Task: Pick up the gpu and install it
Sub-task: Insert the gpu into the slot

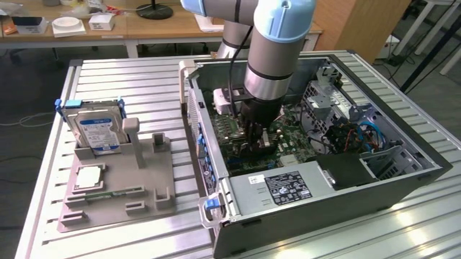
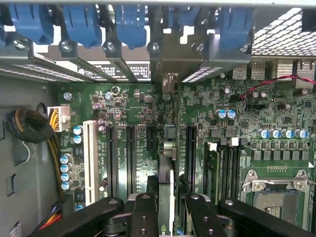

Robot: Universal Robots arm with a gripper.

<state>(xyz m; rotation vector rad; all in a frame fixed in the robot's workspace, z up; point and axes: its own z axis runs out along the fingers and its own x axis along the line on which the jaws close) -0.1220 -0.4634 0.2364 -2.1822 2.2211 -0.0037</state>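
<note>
One open computer case (image 1: 403,178) lies on the slatted metal table (image 1: 129,75), and my single arm reaches down into it, my gripper (image 1: 260,141) low over the green motherboard (image 1: 288,143). In the wrist view my gripper (image 2: 167,210) is closed on the gpu (image 2: 167,170), which I hold edge-on as a thin upright card between my two black fingers (image 2: 143,212), standing over the motherboard (image 2: 276,123) among the long black expansion slots (image 2: 130,158); whether its lower edge already sits in a slot cannot be told. One white slot (image 2: 90,160) lies beside the black ones, one processor socket (image 2: 276,192) is visible near the memory slots, and five blue slot clips (image 2: 81,22) line the rear bracket row. Inside the case I also count one power supply (image 1: 284,189) with a black label and one bundle of blue cables (image 1: 367,132). To the exterior view's left, one grey parts holder (image 1: 122,183) carries one hard drive (image 1: 97,132) standing upright in a blue-clipped cradle, one square processor (image 1: 88,178) lying flat in its recess, and one narrow memory stick (image 1: 108,194) lying in a groove just beside it.
</note>
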